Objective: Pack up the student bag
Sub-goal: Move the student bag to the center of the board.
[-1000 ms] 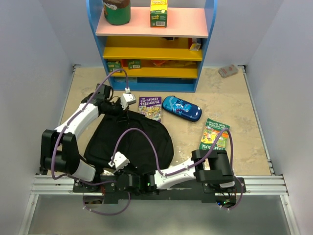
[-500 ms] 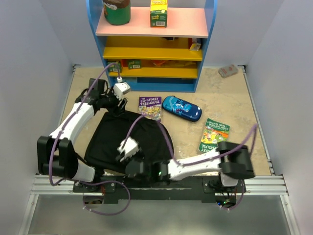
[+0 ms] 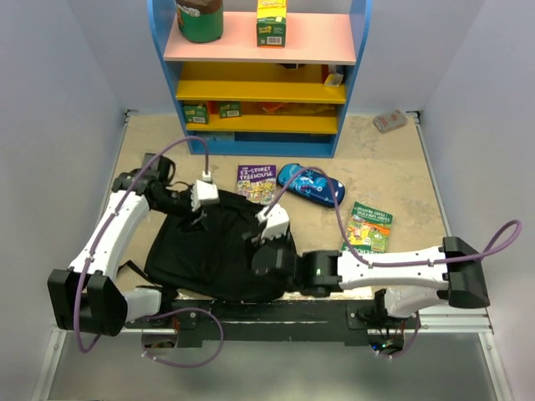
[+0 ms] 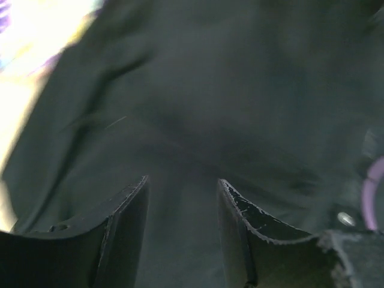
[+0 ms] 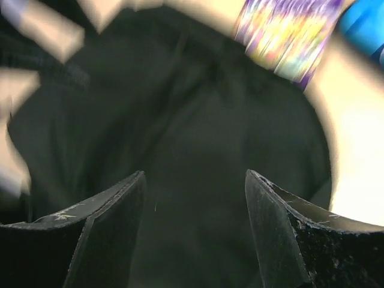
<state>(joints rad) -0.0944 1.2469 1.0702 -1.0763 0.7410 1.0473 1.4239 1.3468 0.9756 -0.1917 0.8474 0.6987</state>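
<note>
The large, soft black fabric backpack [image 3: 196,259] lies slumped on the beige stone-look surface [image 3: 410,180], at the near edge just in front of the arm bases and left of centre. Both arms reach over it. The left pincer [image 4: 182,204] hangs just above the dark cloth near the bag's far edge, its two fingers parted a moderate way with only fabric showing in the gap; nothing is gripped. The right pincer [image 5: 195,198] hovers over the bag's right half, fingers spread wider than the left's and likewise empty (both wrist views are blurred, so whether any fingertip touches the cloth cannot be told).

Just beyond the bag lies a purple paperback book [image 3: 257,182], its near corner at the bag's far edge. Beside it to the right is a blue patterned oval pencil case [image 3: 311,185]. A green-covered book [image 3: 368,227] lies further right, apart from the bag. A blue-framed shelf unit [image 3: 259,83] stands at the back.
</note>
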